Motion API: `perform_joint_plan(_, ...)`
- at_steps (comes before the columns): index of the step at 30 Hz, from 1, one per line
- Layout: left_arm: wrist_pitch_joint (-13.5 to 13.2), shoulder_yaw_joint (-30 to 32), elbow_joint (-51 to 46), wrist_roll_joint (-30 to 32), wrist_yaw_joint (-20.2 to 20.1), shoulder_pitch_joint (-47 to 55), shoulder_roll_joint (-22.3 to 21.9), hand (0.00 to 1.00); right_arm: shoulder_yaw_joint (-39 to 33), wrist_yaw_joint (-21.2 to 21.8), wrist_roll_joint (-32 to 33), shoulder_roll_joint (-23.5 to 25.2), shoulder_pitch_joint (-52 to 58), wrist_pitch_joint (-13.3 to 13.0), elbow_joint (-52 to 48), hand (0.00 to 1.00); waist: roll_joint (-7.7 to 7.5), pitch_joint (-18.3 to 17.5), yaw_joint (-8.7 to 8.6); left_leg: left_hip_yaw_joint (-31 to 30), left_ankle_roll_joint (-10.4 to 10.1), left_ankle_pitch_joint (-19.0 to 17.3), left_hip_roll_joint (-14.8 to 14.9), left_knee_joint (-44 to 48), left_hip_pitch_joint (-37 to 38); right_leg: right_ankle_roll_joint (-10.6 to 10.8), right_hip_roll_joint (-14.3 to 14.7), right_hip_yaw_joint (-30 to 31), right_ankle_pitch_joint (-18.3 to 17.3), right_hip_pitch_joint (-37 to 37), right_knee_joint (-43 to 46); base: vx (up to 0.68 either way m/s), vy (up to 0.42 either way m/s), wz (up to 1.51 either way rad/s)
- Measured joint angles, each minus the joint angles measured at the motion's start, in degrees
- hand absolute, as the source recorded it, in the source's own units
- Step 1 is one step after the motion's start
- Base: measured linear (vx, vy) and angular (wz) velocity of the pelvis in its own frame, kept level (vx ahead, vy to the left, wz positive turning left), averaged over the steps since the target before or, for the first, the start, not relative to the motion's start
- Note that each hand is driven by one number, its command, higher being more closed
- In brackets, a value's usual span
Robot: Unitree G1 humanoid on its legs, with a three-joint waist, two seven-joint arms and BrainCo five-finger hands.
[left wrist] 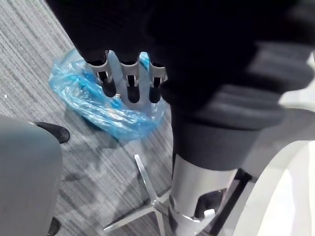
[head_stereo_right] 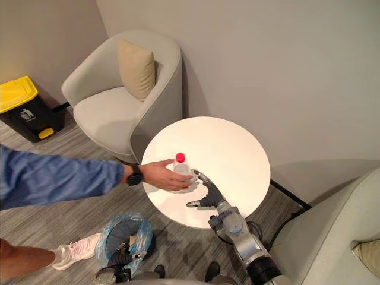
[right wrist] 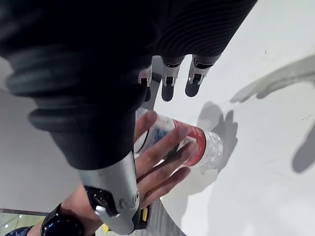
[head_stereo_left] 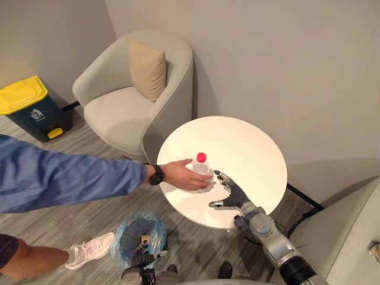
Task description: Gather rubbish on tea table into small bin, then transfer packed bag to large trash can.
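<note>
White round surface (head_stereo_left: 249,148) at centre frame carries the clear bottle (head_stereo_left: 201,167), held by a person's hand (head_stereo_left: 181,176). Right robot hand (head_stereo_left: 234,194) hovers just beside it, fingers spread and empty. Left robot hand (left wrist: 132,81) hangs relaxed over the small bin (head_stereo_left: 120,236), lower left. The bottle looks light, slick and crushable (probably empty), so grip it mid-body.

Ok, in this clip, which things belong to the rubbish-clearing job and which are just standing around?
Job:
- bottle on the tea table
- small bin with blue bag
- large trash can
- right hand, open beside the bottle
- left hand, above the small bin

Just there:
- armchair
- cushion
- person's hand, holding the bottle
</note>
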Motion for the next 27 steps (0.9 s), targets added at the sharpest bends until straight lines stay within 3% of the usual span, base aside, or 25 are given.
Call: perform_joint_plan(27, -0.63, 0.00, -1.21, 0.02, -0.08, -0.01, 0.10, 0.00, -3.33, -1.43, -0.48, 1.52, -3.83, 0.41, 3.85, 0.00, 0.93, 2.35, 0.09, -0.57, 0.06, 0.02, 0.09, 0.83, -2.42, 0.01, 0.07, -0.33, -0.01, -1.89, 0.38, -0.01, 0.004, 0.01)
